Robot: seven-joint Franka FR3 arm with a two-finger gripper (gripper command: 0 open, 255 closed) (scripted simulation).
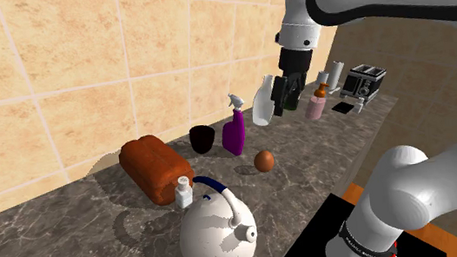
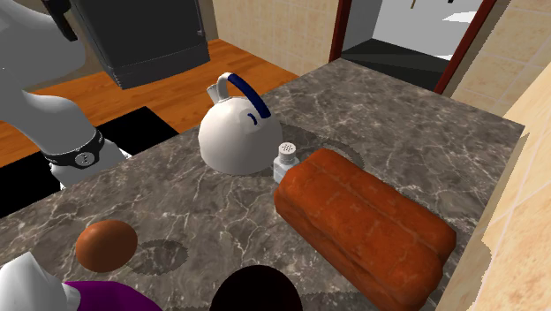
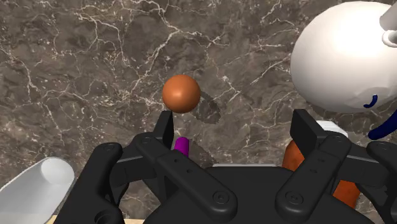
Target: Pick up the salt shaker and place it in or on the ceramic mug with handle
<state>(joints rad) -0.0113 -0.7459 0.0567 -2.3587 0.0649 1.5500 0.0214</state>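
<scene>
Standing upright on marbled counter, salt shaker was small: pale body, white cap, holes dotted on top in second exterior view. Brown loaf lay at its shoulder-view left and white kettle at its right, both just beside it, possibly touching. Dark mug stood behind. Gripper hung high further right, well apart from shaker, jaws spread with nothing between.
</scene>
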